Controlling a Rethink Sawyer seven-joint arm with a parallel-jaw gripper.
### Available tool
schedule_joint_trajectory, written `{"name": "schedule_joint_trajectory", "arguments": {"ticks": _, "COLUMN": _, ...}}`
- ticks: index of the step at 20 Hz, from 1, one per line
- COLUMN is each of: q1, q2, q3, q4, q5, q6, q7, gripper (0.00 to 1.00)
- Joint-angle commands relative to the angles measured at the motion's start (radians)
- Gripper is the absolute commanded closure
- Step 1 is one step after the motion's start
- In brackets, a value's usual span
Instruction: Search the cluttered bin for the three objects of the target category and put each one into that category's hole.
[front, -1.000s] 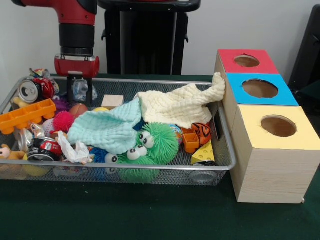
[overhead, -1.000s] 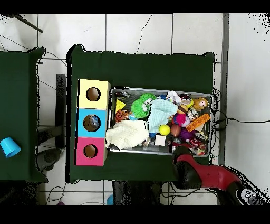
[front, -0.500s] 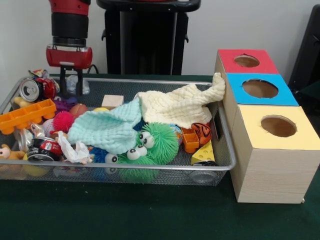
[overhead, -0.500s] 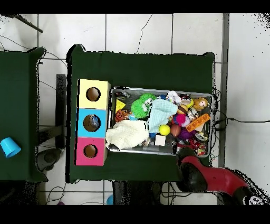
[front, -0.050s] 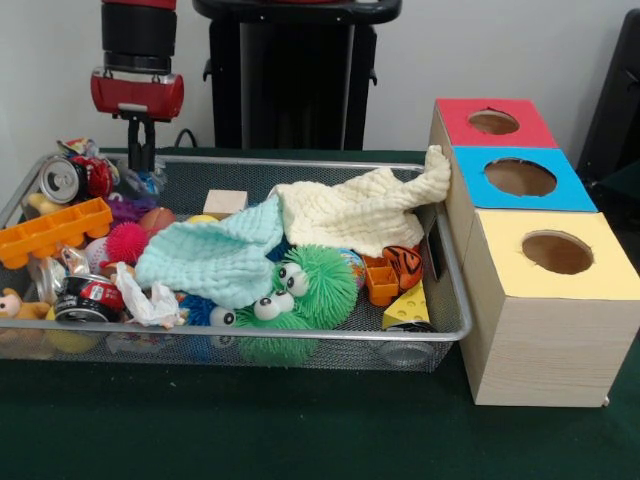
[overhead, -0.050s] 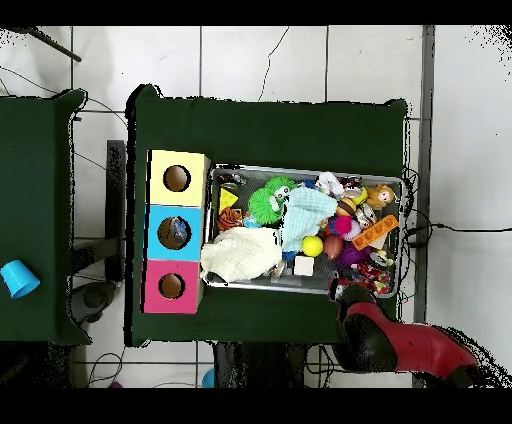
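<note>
The hand (front, -0.050s: 143, 150) hangs above the far left corner of the wire bin (front, -0.050s: 300, 345), fingers close together, holding a clear plastic bag. A cream cloth (front, -0.050s: 360, 210) drapes onto the box (front, -0.050s: 535, 300) with red, blue and yellow holes. A mint cloth (front, -0.050s: 215, 255) lies beside a green fuzzy toy (front, -0.050s: 315, 285) and an orange tray (front, -0.050s: 55, 230).

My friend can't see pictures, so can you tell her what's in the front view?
A wire mesh bin on a green table is packed with toys, two cloths and crushed cans, and the robot's gripper hangs over its far left corner. Beside the bin's right end stands a wooden box with three round holes, topped red, blue and yellow.
</note>
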Motion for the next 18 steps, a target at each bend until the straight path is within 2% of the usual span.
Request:
{"name": "schedule_joint_trajectory", "arguments": {"ticks": 1, "q1": -0.015, "q2": 0.025, "q3": 0.023, "q4": 0.068, "q5": -0.01, "q6": 0.196, "q7": -0.002, "gripper": 1.0}}
{"name": "schedule_joint_trajectory", "arguments": {"ticks": 7, "q1": 0.0, "q2": 0.042, "q3": 0.007, "q4": 0.054, "q5": -0.014, "q6": 0.173, "q7": 0.023, "gripper": 1.0}}
{"name": "schedule_joint_trajectory", "arguments": {"ticks": 8, "q1": 0.001, "q2": 0.043, "q3": 0.006, "q4": 0.054, "q5": -0.015, "q6": 0.169, "q7": 0.025, "gripper": 0.0}}
{"name": "schedule_joint_trajectory", "arguments": {"ticks": 18, "q1": 0.0, "q2": 0.047, "q3": 0.012, "q4": 0.052, "q5": -0.02, "q6": 0.17, "q7": 0.018, "gripper": 0.0}}
